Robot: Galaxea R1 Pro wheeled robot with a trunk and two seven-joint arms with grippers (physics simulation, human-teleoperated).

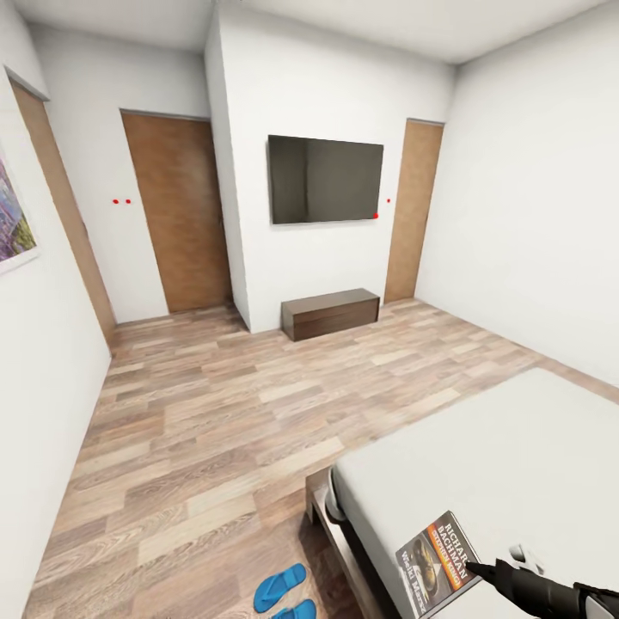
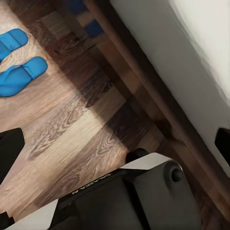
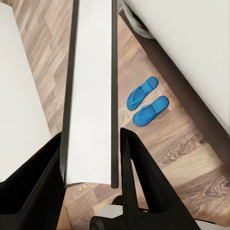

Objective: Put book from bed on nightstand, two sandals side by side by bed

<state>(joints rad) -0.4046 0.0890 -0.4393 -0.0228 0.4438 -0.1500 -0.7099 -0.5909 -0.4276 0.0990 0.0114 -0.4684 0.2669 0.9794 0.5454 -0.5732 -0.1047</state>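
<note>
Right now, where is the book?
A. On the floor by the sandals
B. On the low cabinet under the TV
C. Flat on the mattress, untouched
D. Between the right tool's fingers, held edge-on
D: the right wrist view shows the book edge-on between the right tool fingers, with the sandals on the floor beyond.

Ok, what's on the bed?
The book, at the bed's corner, clamped between the right gripper's fingers. The mattress under it is covered, so whether it touches cannot be told.

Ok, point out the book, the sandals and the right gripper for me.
book [image 1: 437, 563], head view, middle of its cover.
sandals [image 3: 142, 93], right wrist view, sole of one.
right gripper [image 3: 91, 158], right wrist view, midway between fingertips.
</note>
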